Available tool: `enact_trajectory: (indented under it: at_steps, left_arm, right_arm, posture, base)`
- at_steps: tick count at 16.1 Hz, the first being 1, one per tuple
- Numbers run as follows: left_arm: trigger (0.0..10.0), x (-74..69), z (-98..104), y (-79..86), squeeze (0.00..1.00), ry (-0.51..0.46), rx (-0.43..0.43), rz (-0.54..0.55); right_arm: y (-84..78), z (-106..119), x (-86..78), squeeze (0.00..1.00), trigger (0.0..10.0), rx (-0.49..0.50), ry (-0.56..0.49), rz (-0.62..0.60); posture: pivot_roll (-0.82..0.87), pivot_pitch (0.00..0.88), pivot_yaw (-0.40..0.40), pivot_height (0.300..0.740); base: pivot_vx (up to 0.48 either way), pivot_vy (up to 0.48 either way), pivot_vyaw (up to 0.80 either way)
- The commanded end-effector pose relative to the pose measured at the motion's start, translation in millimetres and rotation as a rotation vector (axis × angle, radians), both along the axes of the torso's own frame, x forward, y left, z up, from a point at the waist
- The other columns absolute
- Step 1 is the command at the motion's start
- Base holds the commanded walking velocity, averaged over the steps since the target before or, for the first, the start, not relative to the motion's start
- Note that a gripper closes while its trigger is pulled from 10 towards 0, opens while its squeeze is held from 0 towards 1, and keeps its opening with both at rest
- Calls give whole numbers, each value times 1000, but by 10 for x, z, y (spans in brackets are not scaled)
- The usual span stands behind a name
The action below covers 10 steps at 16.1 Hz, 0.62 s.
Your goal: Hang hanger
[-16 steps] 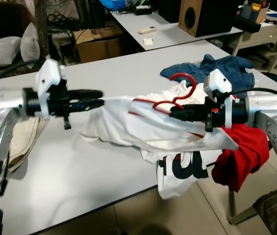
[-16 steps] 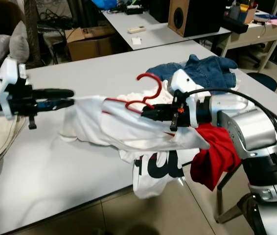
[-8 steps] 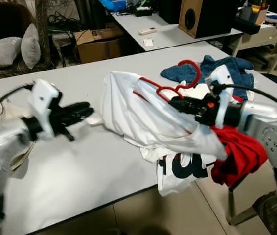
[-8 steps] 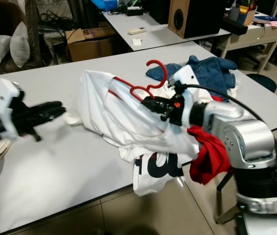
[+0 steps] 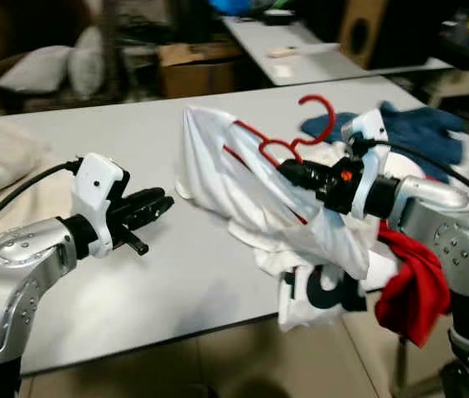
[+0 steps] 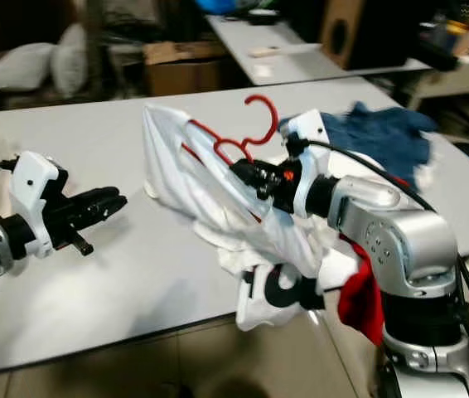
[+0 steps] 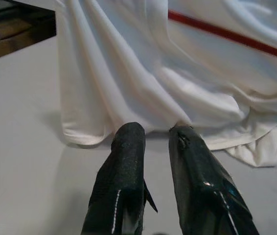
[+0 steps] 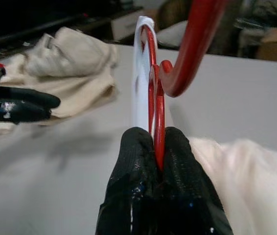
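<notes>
My right end effector (image 6: 247, 172) is clamped shut on the red hanger (image 5: 278, 148), its two black fingers (image 8: 138, 161) pinching the thin red bar just below the hook. I hold the hanger up above the grey worktop (image 5: 210, 265), hook uppermost. A white shirt (image 5: 243, 191) with a thin red stripe hangs on it, draping from the hanger above the worktop. Bold black print (image 5: 326, 290) shows on a separate white garment hanging over the near edge, but the folds cut the letters off and I cannot read them.

My left end effector (image 5: 161, 206) hovers just above the worktop, just to the left of the shirt, pointing toward it. Its fingers (image 7: 124, 161) stand slightly parted, with a narrow gap between them and nothing held. In the left wrist view the shirt's hem lies just beyond the fingertips.

A red garment (image 5: 413, 278) hangs off the worktop's right edge under my right arm, partly hidden by it. A blue denim garment (image 5: 421, 133) lies behind on the far right, blurred. A cream cloth (image 8: 65, 78) sits at the far left of the worktop. In the blurred background are a second table (image 5: 326, 58), a cardboard box (image 5: 193, 70), grey cushions (image 5: 52, 70) and a wooden speaker (image 5: 367, 29)
</notes>
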<state>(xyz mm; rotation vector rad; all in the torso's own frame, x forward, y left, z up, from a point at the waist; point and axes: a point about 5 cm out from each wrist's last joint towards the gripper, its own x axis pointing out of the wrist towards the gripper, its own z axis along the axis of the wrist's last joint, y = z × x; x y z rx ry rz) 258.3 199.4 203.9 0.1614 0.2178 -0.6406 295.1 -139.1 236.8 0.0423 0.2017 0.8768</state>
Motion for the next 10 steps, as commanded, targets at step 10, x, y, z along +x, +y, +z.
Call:
enact_trajectory:
  at_steps: [10]
  left_arm:
    - [10000, -153, 53, 16, 0, -3, 37, 13]
  right_arm:
    - [290, 273, -149, 0, 10000, 78, -46, 214]
  posture:
    - [82, 0, 12, 740]
  base:
    - [0, 0, 800]
